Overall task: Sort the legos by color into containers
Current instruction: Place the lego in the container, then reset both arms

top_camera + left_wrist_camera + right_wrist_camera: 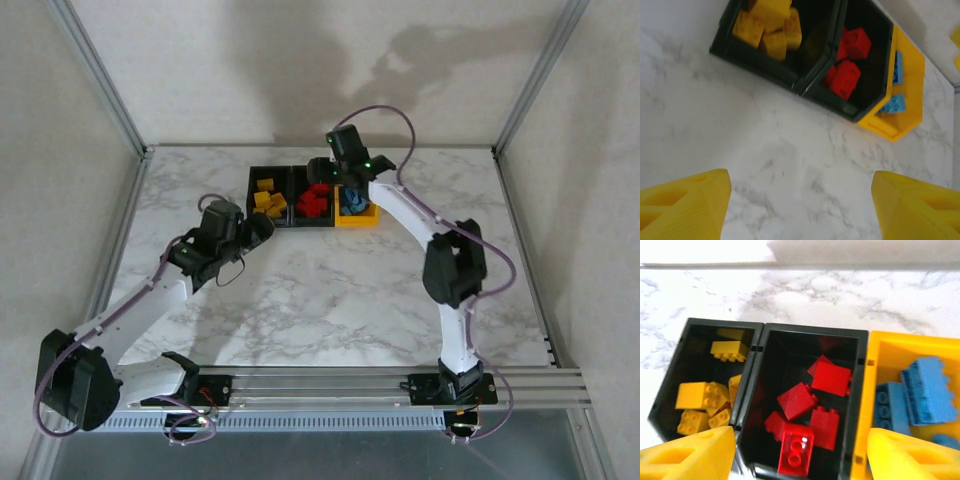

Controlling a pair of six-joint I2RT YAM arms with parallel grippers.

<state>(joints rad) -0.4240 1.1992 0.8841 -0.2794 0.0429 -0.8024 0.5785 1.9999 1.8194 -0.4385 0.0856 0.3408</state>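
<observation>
1. Three bins stand joined in a row at the 12 o'clock edge of the marble table (330, 290): two black and one yellow.
2. The left black bin (670, 390), at 9 o'clock in my right wrist view, holds yellow bricks (697, 395). I see several showing there.
3. The middle black bin (810, 345) holds red bricks (830, 377). I count six, and one of them is a glossy red brick (796, 450) at the bin's 6 o'clock end.
4. The yellow bin (890, 352), at 3 o'clock, holds blue bricks (930, 390). Three show, and the bin runs off the picture's edge.
5. My right gripper (800, 457) hangs over the middle black bin with its fingers spread wide and gripping nothing. The glossy red brick lies below, clear of both fingers.
6. My left gripper (800, 210) is also spread wide with nothing between its fingers. It is over bare marble at about 7 o'clock from the row of bins and near it.
</observation>
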